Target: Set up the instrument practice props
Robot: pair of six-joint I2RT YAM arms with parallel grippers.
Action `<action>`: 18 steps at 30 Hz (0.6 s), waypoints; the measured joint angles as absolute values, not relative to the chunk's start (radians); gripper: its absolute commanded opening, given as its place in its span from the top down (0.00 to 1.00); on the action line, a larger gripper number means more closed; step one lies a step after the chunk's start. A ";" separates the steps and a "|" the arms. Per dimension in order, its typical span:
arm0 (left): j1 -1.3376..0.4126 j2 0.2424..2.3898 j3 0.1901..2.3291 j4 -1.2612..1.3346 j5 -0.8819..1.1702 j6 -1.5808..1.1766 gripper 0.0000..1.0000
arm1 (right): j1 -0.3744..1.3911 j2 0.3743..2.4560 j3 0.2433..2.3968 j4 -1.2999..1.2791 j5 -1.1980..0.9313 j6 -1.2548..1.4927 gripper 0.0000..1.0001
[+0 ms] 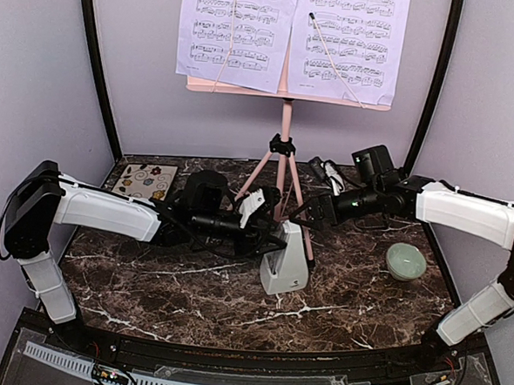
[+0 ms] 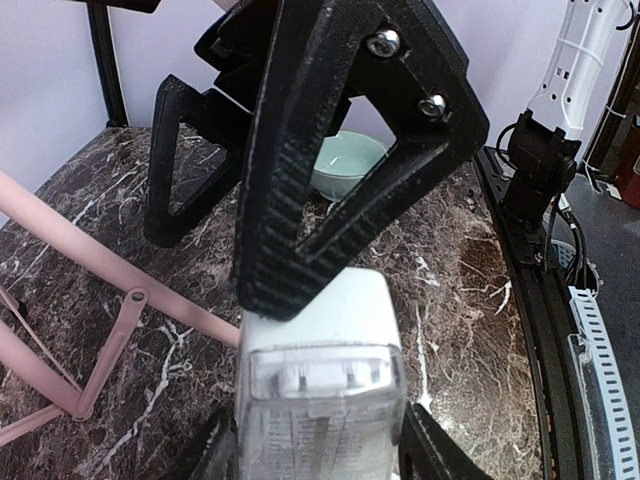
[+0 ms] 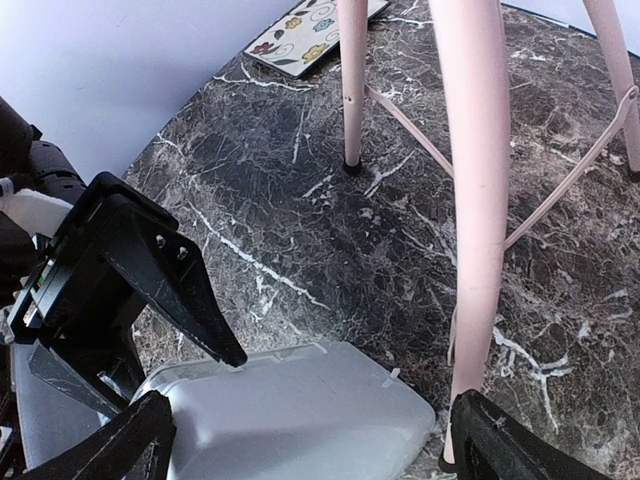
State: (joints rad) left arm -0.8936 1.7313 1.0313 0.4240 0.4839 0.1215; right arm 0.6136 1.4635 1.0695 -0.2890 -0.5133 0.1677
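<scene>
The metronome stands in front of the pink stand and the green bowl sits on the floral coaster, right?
No. In the top external view the green bowl sits on the marble table near the right arm, far from the floral coaster. The metronome does stand before the pink stand.

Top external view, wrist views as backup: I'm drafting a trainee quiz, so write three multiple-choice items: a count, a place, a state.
1. How many pale lavender sheet-music pages rest on the pink tripod music stand? A one; B two; C four.
2. Where is the pale green bowl? A right side of the dark marble table, near the right arm; B the table's far left corner; C on the stand's desk.
3. The right gripper is: A shut on the bowl; B shut on a page; C open and empty.
Key: 1 B, two sheets hang side by side; 2 A, it sits on the marble by that arm; 3 C, its fingers stand wide apart, gripping nothing.
</scene>
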 measured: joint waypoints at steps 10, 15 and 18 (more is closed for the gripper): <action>-0.891 1.702 0.944 0.537 0.474 0.108 0.70 | 0.630 1.463 1.048 -0.239 -0.496 0.138 0.02; -0.892 1.675 0.906 0.551 0.469 0.109 0.72 | 0.640 1.460 1.037 -0.223 -0.494 0.132 0.02; -0.892 1.674 0.906 0.551 0.467 0.110 0.73 | 0.641 1.459 1.037 -0.221 -0.493 0.131 0.01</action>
